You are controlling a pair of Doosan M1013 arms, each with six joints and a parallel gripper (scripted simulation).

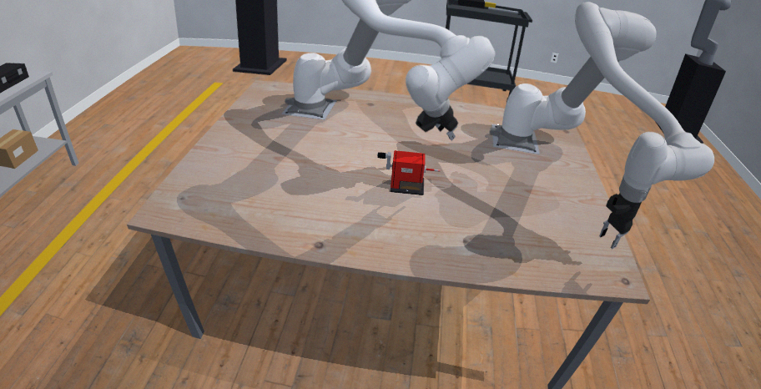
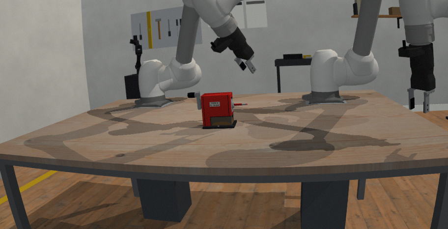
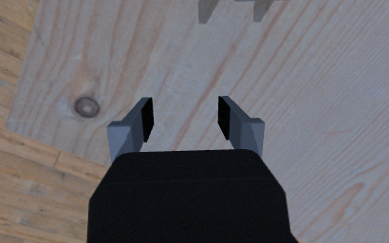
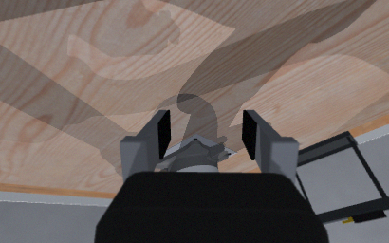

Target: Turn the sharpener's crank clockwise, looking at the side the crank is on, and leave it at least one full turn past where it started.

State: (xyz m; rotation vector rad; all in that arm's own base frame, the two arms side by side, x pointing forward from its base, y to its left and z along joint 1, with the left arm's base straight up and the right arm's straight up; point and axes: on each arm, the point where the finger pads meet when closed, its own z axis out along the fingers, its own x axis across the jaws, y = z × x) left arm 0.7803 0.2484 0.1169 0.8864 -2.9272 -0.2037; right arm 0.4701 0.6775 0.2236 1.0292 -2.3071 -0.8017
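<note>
A red pencil sharpener [image 1: 408,164] [image 2: 216,111] stands upright on the table. Its grey crank [image 1: 388,160] [image 2: 198,100] is on the picture-left side in the top and exterior views, with the black knob [image 1: 381,154] [image 2: 191,95] at the crank's upper end. A red pencil [image 1: 432,169] [image 2: 240,104] sticks out of the opposite side. My right gripper [image 1: 446,133] [image 2: 248,70] [image 4: 206,124] is open and empty, tilted, above and behind the sharpener on the pencil side. My left gripper [image 1: 608,239] [image 2: 418,110] [image 3: 185,110] is open and empty, pointing down high above the table's right end, far from the sharpener. Neither wrist view shows the sharpener.
The wooden table [image 1: 224,229] [image 2: 94,161] carries both arm bases at its back. The left arm's base [image 1: 516,138] [image 2: 326,97] is behind and right of the sharpener; the right arm's base [image 1: 309,106] [image 2: 152,100] is behind and left. A dark cart [image 1: 487,11] stands beyond the table.
</note>
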